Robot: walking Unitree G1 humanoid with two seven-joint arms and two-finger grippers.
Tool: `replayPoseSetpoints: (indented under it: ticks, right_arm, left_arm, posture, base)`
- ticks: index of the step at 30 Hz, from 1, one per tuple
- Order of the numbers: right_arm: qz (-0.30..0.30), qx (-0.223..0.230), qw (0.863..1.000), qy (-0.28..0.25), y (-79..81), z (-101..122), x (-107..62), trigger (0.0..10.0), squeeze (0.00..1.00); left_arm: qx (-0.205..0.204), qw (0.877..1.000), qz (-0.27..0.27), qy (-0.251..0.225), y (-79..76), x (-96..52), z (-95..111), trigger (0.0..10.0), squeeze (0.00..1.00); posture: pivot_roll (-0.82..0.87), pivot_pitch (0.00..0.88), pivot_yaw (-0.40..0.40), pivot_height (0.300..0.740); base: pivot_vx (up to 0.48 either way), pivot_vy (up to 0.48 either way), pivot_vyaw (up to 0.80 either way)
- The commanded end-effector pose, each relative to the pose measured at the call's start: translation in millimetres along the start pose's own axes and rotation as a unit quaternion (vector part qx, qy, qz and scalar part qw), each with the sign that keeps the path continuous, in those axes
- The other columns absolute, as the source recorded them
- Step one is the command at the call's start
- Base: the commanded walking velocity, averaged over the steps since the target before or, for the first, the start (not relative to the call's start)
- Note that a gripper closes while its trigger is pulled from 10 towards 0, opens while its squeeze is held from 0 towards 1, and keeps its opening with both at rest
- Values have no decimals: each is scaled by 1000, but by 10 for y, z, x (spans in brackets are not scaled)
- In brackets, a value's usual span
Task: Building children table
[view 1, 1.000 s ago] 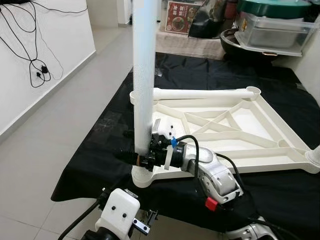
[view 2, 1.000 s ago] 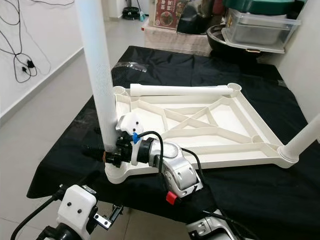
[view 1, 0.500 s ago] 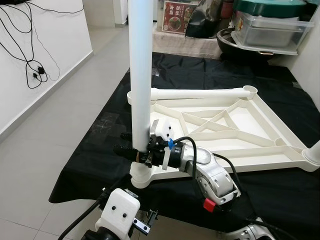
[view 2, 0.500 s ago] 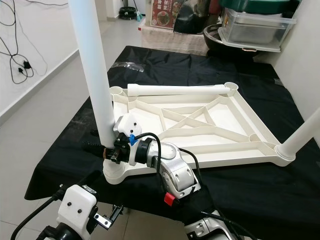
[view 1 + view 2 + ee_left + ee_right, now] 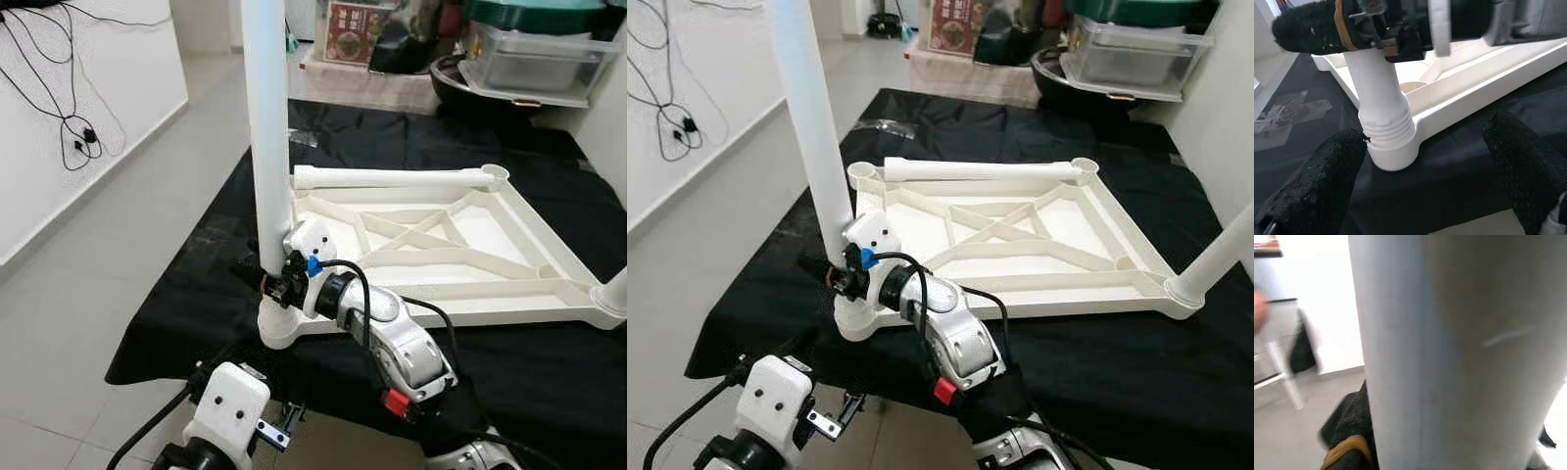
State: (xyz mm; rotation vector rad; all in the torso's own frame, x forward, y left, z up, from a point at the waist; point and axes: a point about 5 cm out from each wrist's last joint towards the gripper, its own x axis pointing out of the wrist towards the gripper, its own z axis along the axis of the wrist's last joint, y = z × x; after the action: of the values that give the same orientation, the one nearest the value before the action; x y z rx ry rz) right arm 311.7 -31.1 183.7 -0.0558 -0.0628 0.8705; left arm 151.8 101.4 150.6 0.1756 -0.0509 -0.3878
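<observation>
Progress: tabletop (image 5: 460, 245) lies upside down on a black cloth (image 5: 196, 284); one leg (image 5: 266, 137) stands upright in the near-left corner socket (image 5: 279, 328), another leg (image 5: 1225, 255) rises from the near-right corner, and a third leg (image 5: 392, 178) lies loose along the far edge. My judgement: roughly half done, with the far corners not yet fitted and the table still to be turned over.

Left eye view: right gripper (image 5: 266, 279) reaches across from the robot's right, forearm bent low over the cloth, fingers clamped around the upright leg just above the socket. Left arm's white wrist housing (image 5: 227, 401) sits low at the near edge.

Right eye view: same scene; far-left socket (image 5: 860, 174) looks empty, with the loose leg beside it. Clutter, a box and a dark pot stand behind the cloth.

Left wrist view: left gripper (image 5: 1425, 181) hangs spread wide, both black pads well apart, holding nothing, pointed at the socket and the ribbed base of the leg; the right gripper's fingers cross the leg above.

Right wrist view: leg seen very close between the fingers (image 5: 1347, 450), one black pad pressed against it.

Next, as a guess: check the leg is seated, then fetch the loose one.
</observation>
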Motion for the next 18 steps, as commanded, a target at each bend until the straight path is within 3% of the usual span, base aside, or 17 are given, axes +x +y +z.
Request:
replayPoseSetpoints:
  ticks: [1, 2, 3, 4, 5, 7, 8, 10, 11, 13, 14, 16, 18]
  right_arm:
    - [-126, -4, 990, 58, -264, -199, -94, 0, 0]
    - [-212, 2, 975, 67, -387, -226, -139, 0, 0]
    - [-212, 2, 975, 67, -387, -226, -139, 0, 0]
    - [-281, 8, 957, 77, -483, -253, -196, 0, 0]
    - [-281, 8, 957, 77, -483, -253, -196, 0, 0]
    - [-378, 22, 921, 90, -589, -281, -307, 0, 0]
    - [-378, 22, 921, 90, -589, -281, -307, 0, 0]
    - [-481, 31, 871, 89, -668, -267, -458, 0, 0]
    - [-481, 31, 871, 89, -668, -267, -458, 0, 0]
    - [-551, 26, 831, 71, -684, -198, -540, 0, 0]
    - [-551, 26, 831, 71, -684, -198, -540, 0, 0]
    - [-597, 33, 798, 79, -661, -189, -564, 0, 0]
    - [-597, 33, 798, 79, -661, -189, -564, 0, 0]
  left_arm:
    - [7, 1000, 0, 2, 2, -14, -3, 10000, 0]
    - [8, 1000, 0, 2, 3, -15, -3, 10000, 0]
    - [8, 1000, 0, 2, 3, -15, -3, 10000, 0]
    - [8, 1000, 0, 2, 3, -13, -2, 10000, 0]
    - [8, 1000, 0, 2, 3, -13, -2, 10000, 0]
    - [10, 1000, -1, 1, 3, -10, -1, 10000, 0]
    - [10, 1000, -1, 1, 3, -10, -1, 10000, 0]
    - [10, 1000, 0, 0, 5, -2, 0, 10000, 0]
    - [10, 1000, 0, 0, 5, -2, 0, 10000, 0]
    - [12, 1000, 0, 1, 5, -2, -4, 10000, 0]
    - [12, 1000, 0, 1, 5, -2, -4, 10000, 0]
    - [12, 1000, -2, 1, 4, -2, -7, 10000, 0]
    - [12, 1000, -2, 1, 4, -2, -7, 10000, 0]
  posture:
    - [121, 96, -73, 740]
    - [120, 95, -71, 740]
    - [120, 95, -71, 740]
    - [119, 94, -73, 740]
    - [119, 94, -73, 740]
    - [120, 95, -73, 740]
    - [120, 95, -73, 740]
    - [122, 92, -73, 740]
    - [122, 92, -73, 740]
    - [122, 90, -71, 740]
    - [122, 90, -71, 740]
    - [124, 88, -72, 740]
    - [124, 88, -72, 740]
  base:
    - [0, 0, 0]
    - [0, 0, 0]
    - [0, 0, 0]
    - [0, 0, 0]
    - [0, 0, 0]
    - [0, 0, 0]
    - [0, 0, 0]
    - [0, 0, 0]
    - [0, 0, 0]
    - [0, 0, 0]
    - [0, 0, 0]
    - [0, 0, 0]
    - [0, 0, 0]
